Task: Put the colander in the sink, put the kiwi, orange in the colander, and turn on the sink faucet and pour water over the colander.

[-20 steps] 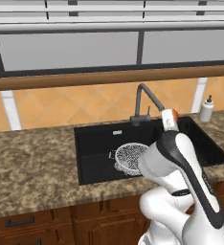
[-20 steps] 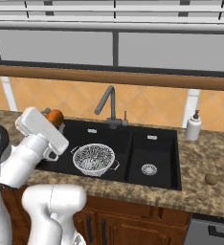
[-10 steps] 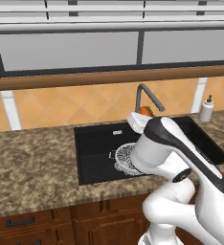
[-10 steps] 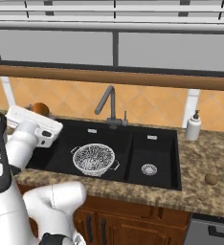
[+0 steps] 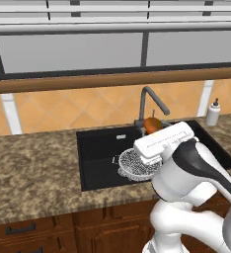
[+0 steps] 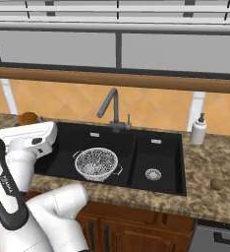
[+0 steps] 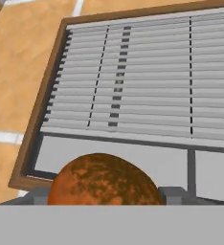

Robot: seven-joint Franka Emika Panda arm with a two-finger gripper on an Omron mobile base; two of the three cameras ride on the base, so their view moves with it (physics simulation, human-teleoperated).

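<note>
My gripper (image 7: pixel 104 194) is shut on the orange (image 7: pixel 102 179), which sits between the two grey fingertips (image 7: pixel 36 195). The hand points up toward the window. The orange (image 5: pixel 152 123) peeks out behind the white hand, above the back edge of the sink (image 5: pixel 98 148). From the right it shows as the orange (image 6: pixel 27 118) over the counter left of the sink (image 6: pixel 63 147). The silver colander (image 6: pixel 96 164) stands in the wide basin, the colander (image 5: pixel 133 164) partly hidden by my arm. The kiwi (image 6: pixel 216 184) lies on the right counter. The faucet (image 6: pixel 112 106) runs no water.
A white soap dispenser (image 6: pixel 199 130) stands on the counter behind the narrow basin (image 6: pixel 154 157), and the dispenser (image 5: pixel 213 112) shows at the far right. The faucet (image 5: pixel 151 101) rises just behind my hand. A window with blinds spans the wall above the tiles.
My hand has swung left across the sink with the orange still in it and has tipped up toward the window. The colander and the kiwi have not moved.
</note>
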